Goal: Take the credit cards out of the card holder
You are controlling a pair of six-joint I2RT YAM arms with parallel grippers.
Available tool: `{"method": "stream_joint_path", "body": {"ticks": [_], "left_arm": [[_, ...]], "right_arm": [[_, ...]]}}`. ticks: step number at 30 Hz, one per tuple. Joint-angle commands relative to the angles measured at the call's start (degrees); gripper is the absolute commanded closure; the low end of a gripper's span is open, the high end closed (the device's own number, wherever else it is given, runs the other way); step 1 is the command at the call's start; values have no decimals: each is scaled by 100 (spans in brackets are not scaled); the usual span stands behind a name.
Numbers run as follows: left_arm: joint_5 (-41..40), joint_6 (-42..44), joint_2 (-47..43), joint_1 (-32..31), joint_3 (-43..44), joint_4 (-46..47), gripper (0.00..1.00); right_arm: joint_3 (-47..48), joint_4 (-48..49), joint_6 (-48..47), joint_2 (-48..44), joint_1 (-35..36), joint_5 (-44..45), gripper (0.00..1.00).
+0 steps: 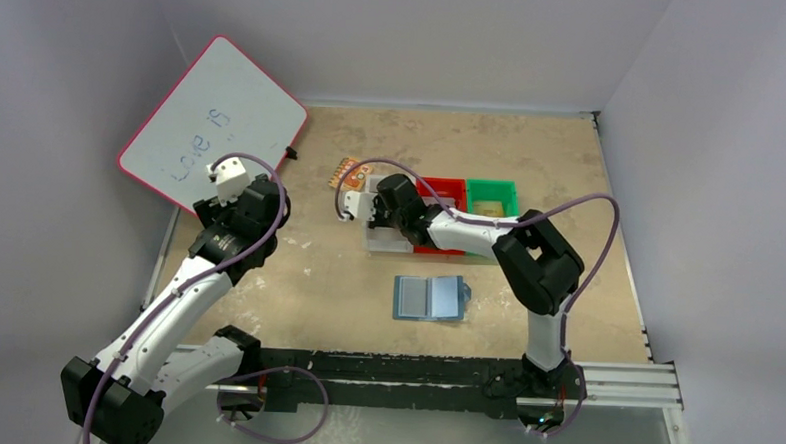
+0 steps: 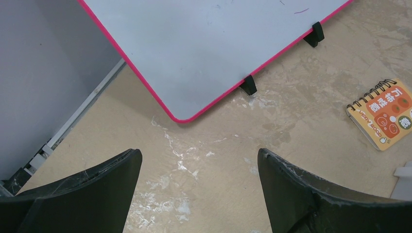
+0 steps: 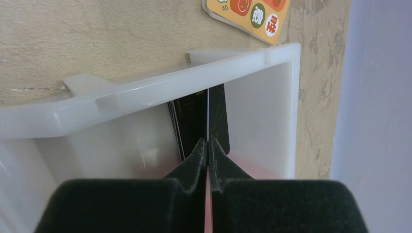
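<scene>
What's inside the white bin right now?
Inside, dark cards stand against the white bin's far wall; the right gripper pinches a thin card edge-on. The floor is mostly hidden.

We're looking in on a robotics lab test cell: two white-and-black arms, left and right, are sitting bolted to a metal rail at the desk's near edge, purple cables looping off them. Plain pale walls are boxing the worn tan desk in, and a pink-rimmed whiteboard is leaning in the corner.
</scene>
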Motion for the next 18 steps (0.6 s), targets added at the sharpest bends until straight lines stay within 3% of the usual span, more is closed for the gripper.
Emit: {"method": "stream_joint_path", "body": {"ticks": [1, 7, 18], "left_arm": [[-165, 72, -66, 26, 160, 45, 11], [-141, 87, -35, 28, 153, 36, 11], [-99, 102, 27, 28, 161, 43, 11]], "right_arm": [[275, 384, -306, 28, -54, 59, 97], [326, 272, -507, 210, -119, 11, 92], [380, -91, -532, 175, -227, -187, 72]]}}
